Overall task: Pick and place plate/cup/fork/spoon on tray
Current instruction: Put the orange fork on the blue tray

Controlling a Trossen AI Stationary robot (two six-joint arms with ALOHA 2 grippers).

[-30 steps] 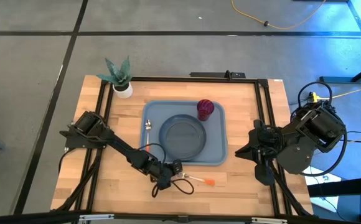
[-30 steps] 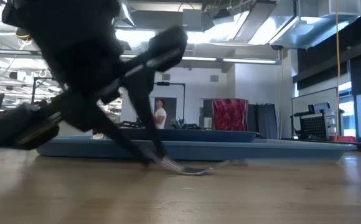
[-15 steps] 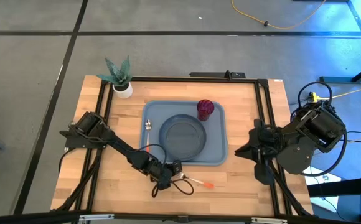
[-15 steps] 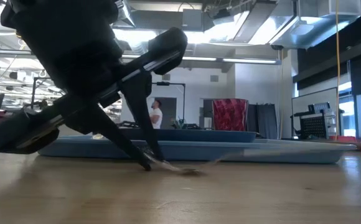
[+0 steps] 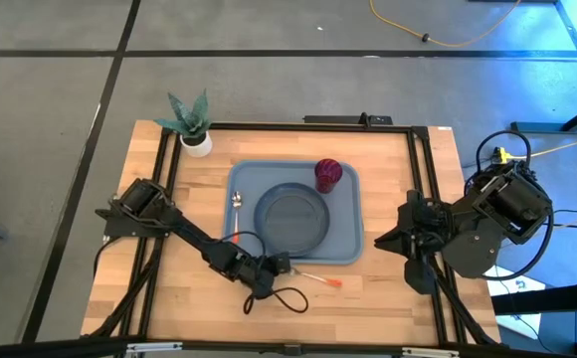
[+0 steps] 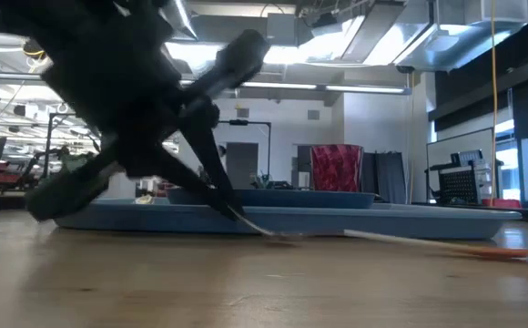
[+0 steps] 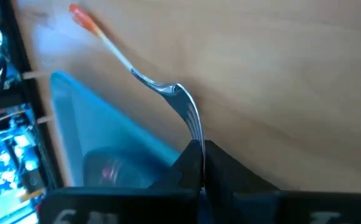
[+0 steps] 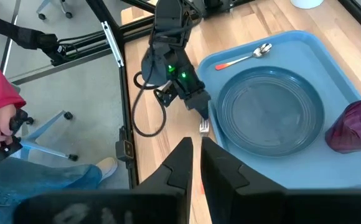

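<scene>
Wooden table (image 5: 388, 179): grey-blue round plate (image 5: 291, 218), dark red cup (image 5: 328, 174), orange-handled spoon (image 5: 236, 202) placed on light blue rectangular tray (image 5: 353, 234); orange-handled metal fork (image 5: 313, 278) outstanding, tines clamped by left gripper (image 5: 285, 266).

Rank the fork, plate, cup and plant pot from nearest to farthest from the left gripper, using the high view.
From the left gripper:
1. fork: pinched at its tines, on the wood before the tray.
2. plate: mid-tray.
3. cup: the tray's far right corner.
4. plant pot: the table's far left.
</scene>
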